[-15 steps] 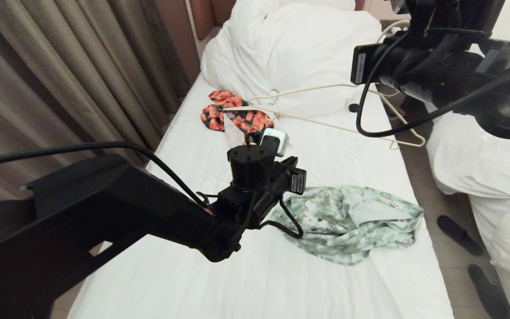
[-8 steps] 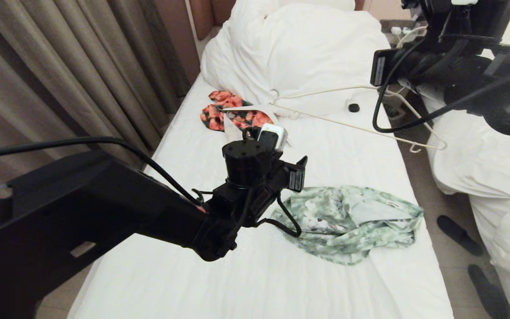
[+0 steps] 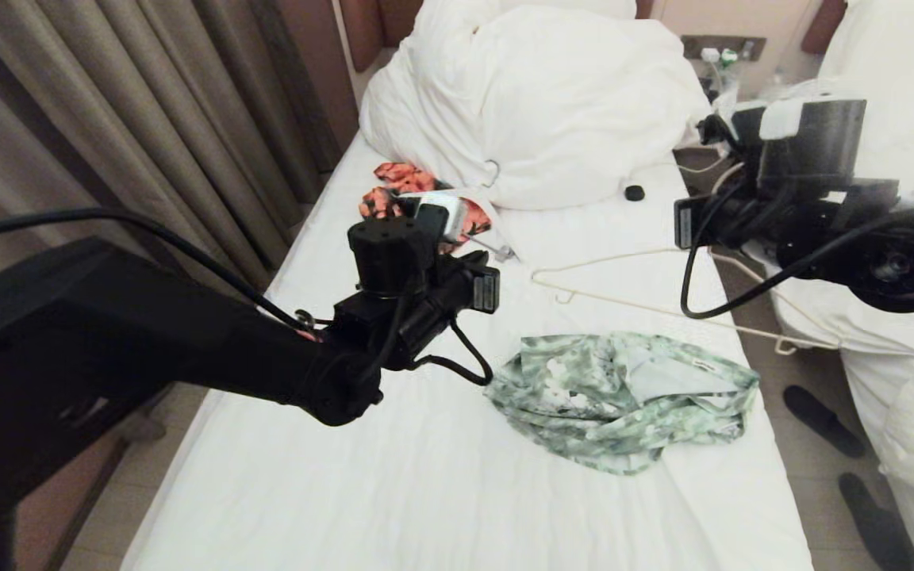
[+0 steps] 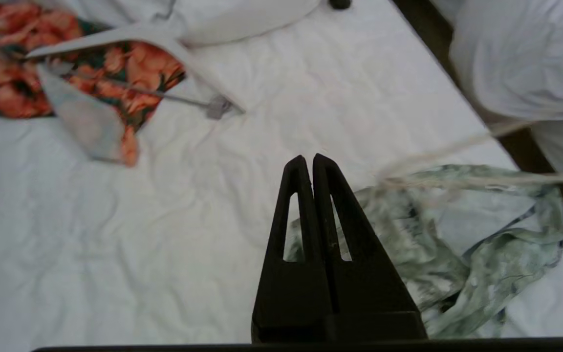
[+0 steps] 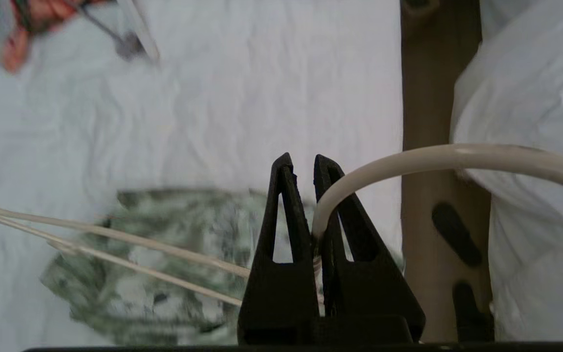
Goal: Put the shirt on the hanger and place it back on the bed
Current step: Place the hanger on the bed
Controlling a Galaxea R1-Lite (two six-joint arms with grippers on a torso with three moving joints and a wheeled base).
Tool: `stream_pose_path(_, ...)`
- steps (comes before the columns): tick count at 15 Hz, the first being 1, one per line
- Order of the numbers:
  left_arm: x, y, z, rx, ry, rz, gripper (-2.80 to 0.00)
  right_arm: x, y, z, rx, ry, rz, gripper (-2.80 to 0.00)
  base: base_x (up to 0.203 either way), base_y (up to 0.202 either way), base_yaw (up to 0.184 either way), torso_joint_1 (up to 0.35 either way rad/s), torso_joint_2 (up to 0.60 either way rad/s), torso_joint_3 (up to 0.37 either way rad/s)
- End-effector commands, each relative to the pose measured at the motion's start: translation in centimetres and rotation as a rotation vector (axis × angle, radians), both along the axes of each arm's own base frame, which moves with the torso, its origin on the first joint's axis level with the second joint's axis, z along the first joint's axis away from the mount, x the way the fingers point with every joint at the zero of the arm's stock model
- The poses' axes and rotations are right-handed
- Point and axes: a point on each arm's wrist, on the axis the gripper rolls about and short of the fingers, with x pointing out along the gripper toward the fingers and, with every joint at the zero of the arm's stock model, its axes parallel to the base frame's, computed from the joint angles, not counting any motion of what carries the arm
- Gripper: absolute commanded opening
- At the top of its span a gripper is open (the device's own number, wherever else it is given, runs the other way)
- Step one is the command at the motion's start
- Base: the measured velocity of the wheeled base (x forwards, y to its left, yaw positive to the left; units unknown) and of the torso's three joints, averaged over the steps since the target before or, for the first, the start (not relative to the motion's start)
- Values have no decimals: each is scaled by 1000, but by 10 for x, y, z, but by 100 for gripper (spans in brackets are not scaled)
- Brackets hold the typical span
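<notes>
The green and white shirt (image 3: 624, 396) lies crumpled on the white bed (image 3: 425, 476), towards its right edge. The thin cream hanger (image 3: 608, 259) hangs tilted just above and beyond the shirt. My right gripper (image 5: 302, 164) is shut on its neck below the hook (image 5: 433, 156), over the bed's right edge. Its wires (image 5: 115, 239) run out across the shirt (image 5: 174, 274). My left gripper (image 4: 308, 159) is shut and empty, held above the sheet left of the shirt (image 4: 457, 230). The hanger (image 4: 506, 178) shows blurred there.
An orange-and-black garment (image 3: 393, 194) with a thick white hanger (image 4: 130, 34) lies by the big pillows (image 3: 536, 103). A small black object (image 3: 634, 192) sits on the sheet. Curtains (image 3: 108, 119) close the left; another bed (image 3: 901, 317) and dark slippers (image 3: 822, 420) are right.
The right arm has brought the hanger down and nearer, from by the pillows to just above the shirt. The left arm has drawn back to the left, away from the shirt.
</notes>
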Motion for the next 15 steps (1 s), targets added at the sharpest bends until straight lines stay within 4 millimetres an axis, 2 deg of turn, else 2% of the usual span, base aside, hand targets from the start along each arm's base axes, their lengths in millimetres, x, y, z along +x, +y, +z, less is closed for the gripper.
stream_pose_path(1,3,15,16,-6,-8,29,-280,0,-3,-13,-4,42,-12,-280,0,0,0,0,0,0)
stream_pose_path(3,4,28,23,30,48,45,-280,3,-6,-51,-9,178,-29,-280,0,0,0,0,0,0)
stream_pose_path(9,6,38,31,25,42,66,-280,47,-21,-159,63,503,-54,-280,0,0,0,0,0,0)
stream_pose_path(10,6,38,33,22,37,66,-280,53,-24,-174,61,541,-59,0,0,0,0,0,0,0)
stream_pose_path(12,7,37,32,22,38,66,-280,65,-25,-198,60,579,-67,0,0,0,0,0,0,0)
stream_pose_path(13,6,37,32,23,38,66,-280,69,-24,-199,73,571,-70,0,0,0,0,0,0,0)
stream_pose_path(15,6,38,33,22,37,66,-280,69,-20,-188,102,543,-71,0,0,0,0,0,0,0)
